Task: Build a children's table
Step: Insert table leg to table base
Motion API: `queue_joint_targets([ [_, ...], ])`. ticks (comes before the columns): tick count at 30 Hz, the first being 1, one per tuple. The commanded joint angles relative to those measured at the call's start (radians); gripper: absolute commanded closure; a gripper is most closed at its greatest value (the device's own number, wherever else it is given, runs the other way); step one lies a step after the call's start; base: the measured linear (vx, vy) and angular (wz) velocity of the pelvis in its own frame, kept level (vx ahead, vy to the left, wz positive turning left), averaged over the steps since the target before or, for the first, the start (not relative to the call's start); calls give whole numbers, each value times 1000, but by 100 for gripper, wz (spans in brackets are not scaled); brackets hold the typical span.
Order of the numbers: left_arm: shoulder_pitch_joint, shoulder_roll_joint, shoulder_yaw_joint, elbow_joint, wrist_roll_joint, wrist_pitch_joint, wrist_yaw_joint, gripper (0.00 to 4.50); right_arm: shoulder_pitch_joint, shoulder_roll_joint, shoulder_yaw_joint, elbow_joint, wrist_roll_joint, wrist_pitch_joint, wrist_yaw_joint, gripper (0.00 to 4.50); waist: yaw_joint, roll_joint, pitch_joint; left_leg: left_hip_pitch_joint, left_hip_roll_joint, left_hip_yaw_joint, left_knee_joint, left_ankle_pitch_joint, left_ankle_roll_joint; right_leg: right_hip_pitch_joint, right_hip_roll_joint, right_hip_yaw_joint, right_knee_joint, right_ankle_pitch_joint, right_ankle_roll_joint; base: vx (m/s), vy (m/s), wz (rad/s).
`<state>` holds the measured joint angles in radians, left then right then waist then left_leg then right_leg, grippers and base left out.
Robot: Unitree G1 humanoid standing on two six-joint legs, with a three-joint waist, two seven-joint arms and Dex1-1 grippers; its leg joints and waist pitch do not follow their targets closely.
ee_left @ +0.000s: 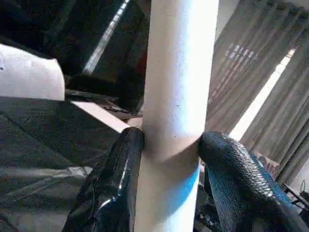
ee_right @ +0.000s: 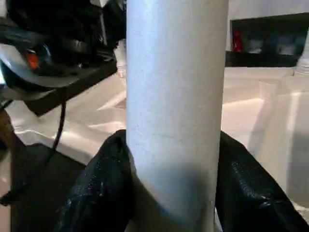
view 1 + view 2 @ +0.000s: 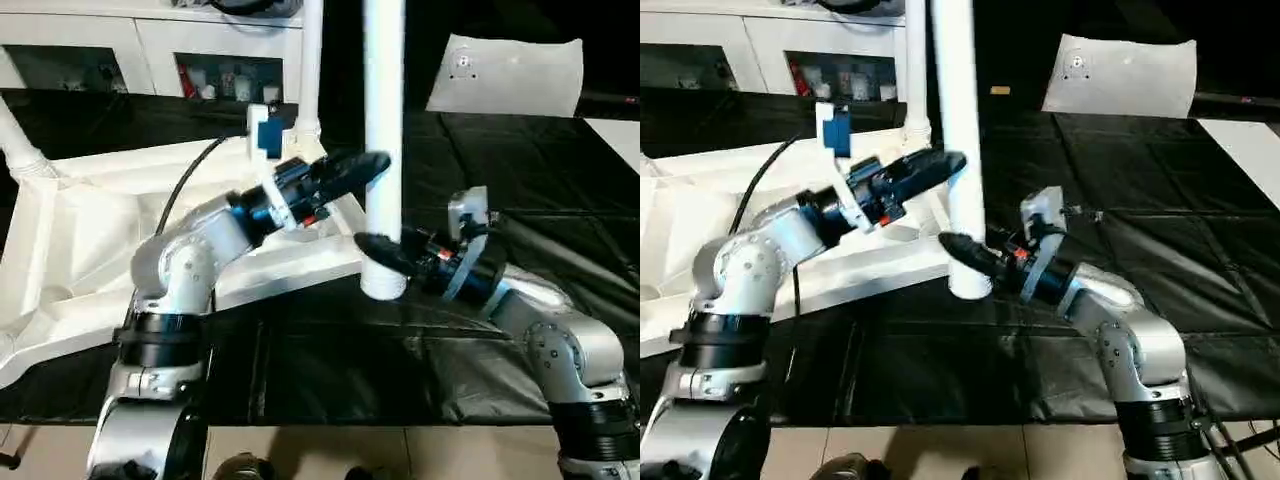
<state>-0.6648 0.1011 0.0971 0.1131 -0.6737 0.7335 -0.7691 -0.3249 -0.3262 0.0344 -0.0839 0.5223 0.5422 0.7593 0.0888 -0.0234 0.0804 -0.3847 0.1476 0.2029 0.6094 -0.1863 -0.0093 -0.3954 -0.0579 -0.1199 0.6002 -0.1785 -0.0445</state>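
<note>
We see a smooth white round table leg [image 3: 383, 120] held upright in the air near the corner of an upturned white plastic tabletop [image 3: 70, 250], both grippers clamped on it. The left gripper [image 3: 372, 166], its two glossy black fingers [image 1: 113, 188] pebbled like rubber, is closed around the leg partway up; the left wrist view shows a finger pressed against each side of the tube. The right gripper [image 3: 378, 250] grips the same leg lower down, just above its wider ringed foot [image 3: 383, 283], with a black finger [image 2: 101, 188] on either side in the right wrist view. The leg's top is cut off by the picture edge, so we cannot see its full length.

The tabletop lies underside up on a black sheet [image 3: 540, 180] with creases and taped seams, its ribs forming raised diagonals. A second leg [image 3: 310, 70] rises from the far corner, and a third [image 3: 18, 145] slants up at the left, both also cut off. The held leg's foot sits in no corner socket; it shows in full below the right gripper.

Behind stand a white cabinet [image 3: 150, 50] with dark compartments, whose small contents are too blurred to identify, and a white pillow-like slab [image 3: 510, 75]. Grey curtains [image 1: 260, 96] hang in folds in the left wrist view.
</note>
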Motion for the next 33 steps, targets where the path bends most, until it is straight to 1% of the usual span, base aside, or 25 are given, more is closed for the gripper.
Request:
queue_joint_targets([
  [1,-15,-12,-42,-13,12,0,18,184,-25,3,62,-22,-21,-10,11,260,-1,3,-85,23,99,-51,-63,-121,40,60,-123,80,-86,-270,-126,0,0,0],
  [2,-15,-10,-49,-10,27,-12,23,184,-26,4,64,-21,-24,-13,9,260,-1,2,-85,23,99,-52,-63,-122,42,60,-122,80,-87,-272,-123,0,0,0],
  [3,-19,-9,-58,7,65,-41,48,184,-30,7,65,-20,-32,-21,3,260,-1,3,-84,25,100,-52,-64,-127,40,59,-122,80,-89,-276,-122,0,0,0],
  [7,-29,-19,-47,29,87,-77,76,184,-34,11,66,-18,-47,-30,-4,260,-3,3,-85,24,100,-54,-63,-137,33,60,-123,80,-89,-280,-119,0,0,0],
  [8,-32,-21,-46,34,97,-90,84,184,-35,10,67,-17,-53,-33,-6,260,-2,5,-85,24,99,-54,-63,-138,34,60,-123,80,-90,-281,-118,0,0,0],
  [9,-34,-22,-46,37,105,-101,91,184,-36,10,68,-15,-60,-37,-8,260,-3,4,-84,24,99,-54,-63,-143,32,60,-123,79,-90,-286,-118,0,0,0],
  [10,-34,-20,-60,38,125,-121,92,184,-39,9,71,-11,-75,-44,-12,260,-3,2,-86,24,99,-53,-63,-141,31,61,-123,80,-89,-283,-117,0,0,0],
  [11,-31,-20,-83,34,148,-146,88,184,-46,10,75,1,-100,-56,-27,260,-2,3,-84,24,100,-54,-63,-142,33,59,-123,80,-91,-289,-113,0,0,0],
  [13,-27,-20,-95,26,149,-148,75,184,-51,13,74,10,-108,-56,-40,260,-4,4,-86,24,100,-54,-64,-138,32,60,-123,80,-89,-279,-114,0,0,0],
  [17,-7,-4,-144,-6,156,-123,37,184,-68,7,88,40,-164,-90,-59,260,-4,4,-86,24,100,-54,-63,-136,32,59,-123,80,-86,-269,-122,0,0,0],
  [20,-4,-7,-143,3,168,-130,55,184,-71,7,94,45,-184,-108,-63,260,-4,4,-86,24,100,-53,-62,-138,31,60,-123,81,-86,-267,-125,0,0,0],
  [22,-15,-45,-75,31,113,-92,111,184,-73,8,106,53,-219,-147,-70,260,-4,5,-87,26,102,-52,-61,-140,30,59,-124,81,-84,-258,-133,0,0,0],
  [23,-18,-53,-59,37,96,-79,119,184,-74,8,109,56,-230,-157,-74,260,-5,5,-86,25,101,-51,-60,-139,28,59,-124,80,-83,-254,-139,0,0,0],
  [24,-19,-59,-47,40,88,-89,121,184,-75,14,109,60,-235,-173,-76,260,-5,4,-86,23,99,-52,-59,-146,27,60,-124,78,-85,-262,-145,0,0,0],
  [25,-19,-59,-46,40,89,-91,120,184,-75,15,109,61,-235,-174,-77,260,-5,4,-84,24,99,-52,-60,-155,33,59,-125,79,-89,-278,-139,0,0,0],
  [26,-19,-60,-45,39,88,-95,120,184,-75,18,108,61,-233,-176,-78,260,-7,3,-84,22,98,-53,-60,-159,36,61,-125,79,-90,-288,-133,0,0,0],
  [27,-18,-68,-37,34,74,-94,120,184,-77,18,111,64,-242,-184,-84,260,-6,4,-85,26,100,-53,-60,-165,37,58,-125,80,-92,-297,-128,0,0,0],
  [28,-17,-75,-32,27,66,-97,123,184,-81,12,122,69,-268,-203,-90,260,-6,2,-85,24,101,-54,-61,-160,36,60,-124,79,-90,-296,-124,0,0,0],
  [29,-16,-77,-31,26,64,-98,125,184,-83,10,126,71,-277,-210,-91,260,-5,2,-85,24,100,-53,-61,-158,33,58,-123,79,-90,-298,-122,0,0,0],
  [30,-9,-70,-65,18,98,-119,115,184,-88,19,125,76,-284,-221,-100,260,-6,2,-84,25,100,-54,-62,-159,32,58,-122,79,-91,-303,-118,0,0,0],
  [31,-4,-68,-80,16,114,-129,110,184,-90,28,120,80,-283,-226,-103,260,-7,4,-83,26,100,-54,-63,-167,33,56,-122,80,-93,-310,-115,0,0,0],
  [32,-2,-68,-86,15,121,-134,108,184,-91,33,117,81,-281,-228,-105,260,-8,4,-83,25,100,-54,-63,-169,33,56,-122,80,-93,-314,-113,0,0,0],
  [33,-2,-73,-80,18,117,-127,111,201,-93,39,112,84,-281,-233,-109,260,-8,5,-84,26,101,-55,-63,-171,33,57,-123,81,-92,-313,-112,0,0,0],
])
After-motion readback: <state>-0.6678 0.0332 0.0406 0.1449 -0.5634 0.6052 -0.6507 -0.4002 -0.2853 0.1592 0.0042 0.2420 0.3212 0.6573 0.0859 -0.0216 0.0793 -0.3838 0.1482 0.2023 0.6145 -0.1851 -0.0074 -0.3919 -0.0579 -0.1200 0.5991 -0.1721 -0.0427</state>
